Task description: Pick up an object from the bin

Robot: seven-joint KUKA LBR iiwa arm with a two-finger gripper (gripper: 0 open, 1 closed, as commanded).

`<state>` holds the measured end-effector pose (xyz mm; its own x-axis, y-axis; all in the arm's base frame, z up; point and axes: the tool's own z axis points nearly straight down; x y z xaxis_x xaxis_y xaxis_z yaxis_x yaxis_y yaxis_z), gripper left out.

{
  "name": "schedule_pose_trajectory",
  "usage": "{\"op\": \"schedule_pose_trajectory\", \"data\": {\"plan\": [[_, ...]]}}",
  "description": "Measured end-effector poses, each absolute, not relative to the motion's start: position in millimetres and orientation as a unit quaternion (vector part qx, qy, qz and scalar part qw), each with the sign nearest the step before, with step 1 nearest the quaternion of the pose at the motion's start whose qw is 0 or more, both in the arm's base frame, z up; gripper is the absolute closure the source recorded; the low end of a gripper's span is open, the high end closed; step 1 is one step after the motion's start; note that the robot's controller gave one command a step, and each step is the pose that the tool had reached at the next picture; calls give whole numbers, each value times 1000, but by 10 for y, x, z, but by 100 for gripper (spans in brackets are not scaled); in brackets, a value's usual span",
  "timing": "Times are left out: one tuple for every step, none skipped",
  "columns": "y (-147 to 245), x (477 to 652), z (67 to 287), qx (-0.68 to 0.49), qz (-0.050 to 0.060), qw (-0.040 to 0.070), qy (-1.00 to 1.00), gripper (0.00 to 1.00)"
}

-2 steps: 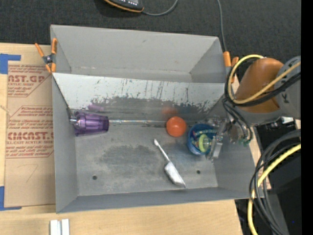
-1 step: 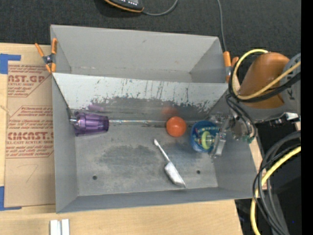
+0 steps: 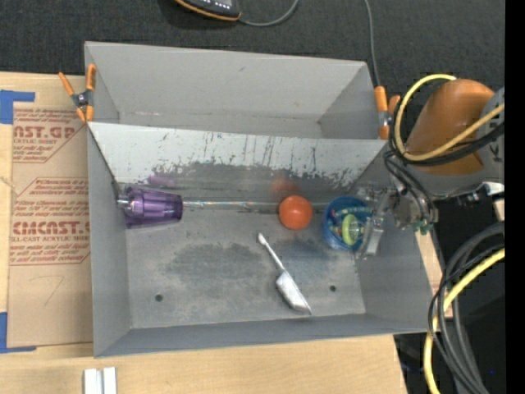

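My gripper (image 3: 374,220) is at the right side of the bin, low against the right wall, and it is open. Its fingers stand at the right edge of a clear blue ball (image 3: 344,224) with green and yellow inside, which lies on the bin floor. Whether the fingers touch the ball I cannot tell. An orange ball (image 3: 295,212) rests just left of the blue one. A white plastic spoon (image 3: 283,276) lies on the floor in front of both, bowl toward the near wall.
A purple cup (image 3: 152,206) lies on its side at the far left of the bin floor. The arm with its orange cover and yellow cables hangs over the bin's right rim.
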<state>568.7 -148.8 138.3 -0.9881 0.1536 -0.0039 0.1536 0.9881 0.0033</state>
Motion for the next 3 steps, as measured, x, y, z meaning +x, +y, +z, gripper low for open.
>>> {"op": "schedule_pose_trajectory", "data": {"plan": [[-1487, 5687, 1483, 77, 2, 2, 997, 100], [-1484, 5681, 1584, 77, 2, 0, 997, 100], [-1483, 5680, 1738, 77, 2, 1, 997, 100]]}}
